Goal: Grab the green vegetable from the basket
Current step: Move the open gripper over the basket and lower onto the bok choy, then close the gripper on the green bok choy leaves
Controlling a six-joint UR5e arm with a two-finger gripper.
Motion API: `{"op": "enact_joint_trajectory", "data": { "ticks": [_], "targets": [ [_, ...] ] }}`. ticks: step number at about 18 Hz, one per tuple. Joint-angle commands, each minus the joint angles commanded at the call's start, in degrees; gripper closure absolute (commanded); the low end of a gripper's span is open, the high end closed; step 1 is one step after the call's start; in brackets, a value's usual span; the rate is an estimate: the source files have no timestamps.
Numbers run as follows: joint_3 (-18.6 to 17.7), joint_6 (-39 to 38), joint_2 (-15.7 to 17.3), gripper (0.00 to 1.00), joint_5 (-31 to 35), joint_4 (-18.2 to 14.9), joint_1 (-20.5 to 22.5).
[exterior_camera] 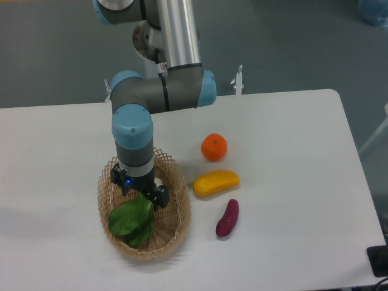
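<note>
The green vegetable (131, 219), a small bok choy with dark green leaves, lies in the tan wicker basket (176, 218) at the front left of the table. Its pale stem end is hidden under my gripper (143, 196). The gripper points straight down into the basket, directly over the stem end of the bok choy. Its fingers are low in the basket at the vegetable and seem open, not holding the stem, but the jaw gap is hidden by the gripper body.
An orange (214, 147), a yellow oblong fruit (216, 182) and a purple sweet potato (228, 218) lie on the white table (291, 151) to the right of the basket. The arm rises from the table's back edge.
</note>
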Motion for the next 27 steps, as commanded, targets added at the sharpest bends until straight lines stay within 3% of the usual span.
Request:
{"op": "enact_joint_trajectory", "data": {
  "ticks": [12,16,20,25,27],
  "targets": [
    [-0.09,-0.53,-0.97,0.00,2.55,0.35,-1.41],
    [-0.53,-0.62,-1.49,0.13,5.01,2.55,-1.93],
    [-0.70,-0.62,-1.23,0.38,4.92,2.73,-2.02],
    [-0.53,-0.18,-0.71,0.58,4.75,2.73,-1.93],
    [-0.53,0.00,-0.62,0.60,4.75,2.73,-1.93]
  ]
}}
